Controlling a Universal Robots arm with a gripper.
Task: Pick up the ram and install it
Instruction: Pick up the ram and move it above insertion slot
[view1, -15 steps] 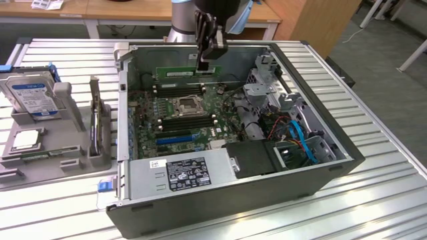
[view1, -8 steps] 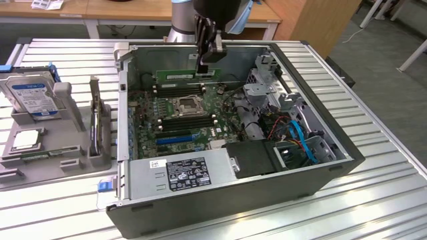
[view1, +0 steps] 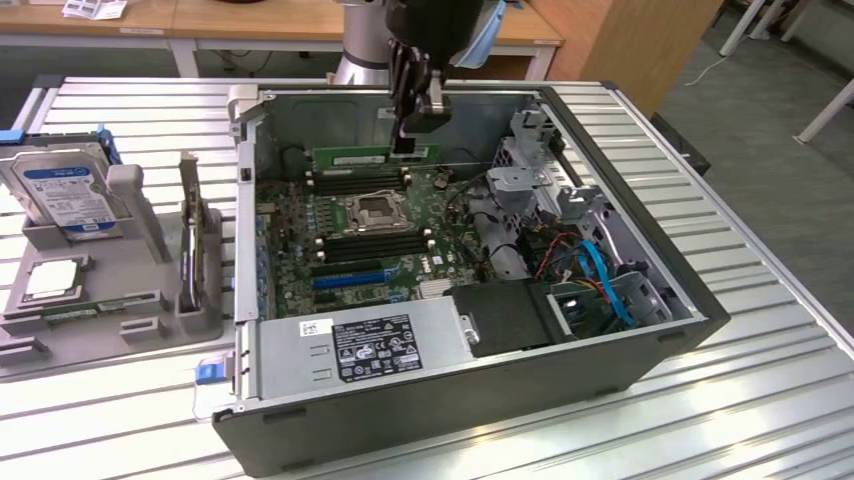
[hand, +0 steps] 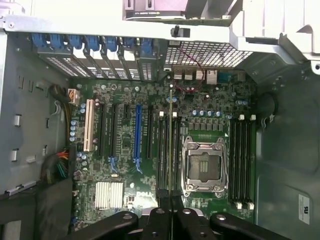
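Ribbed metal table (view1: 747, 330) carried an open computer case (view1: 441, 410), with office desks (view1: 254, 20) behind it. My claw (view1: 415, 120) was closed narrow on the ram (view1: 367, 157), pinching its upper edge, so the green stick hung level inside the case above the motherboard (view1: 400, 265). From my wrist the ram showed edge-on as a thin line running along the black memory slots (hand: 163, 150) just beside the CPU socket (hand: 205, 167). I judged the pick-up done: the stick was in my grip, well apart from the grey holder (view1: 94, 300) on the exterior view's left, where a hard drive (view1: 64, 190) and a silver chip (view1: 51, 280) sat. Installing was left: the ram looked lined up over a slot but apart from it, not yet pressed in, and I could not tell whether the slot latches stood open
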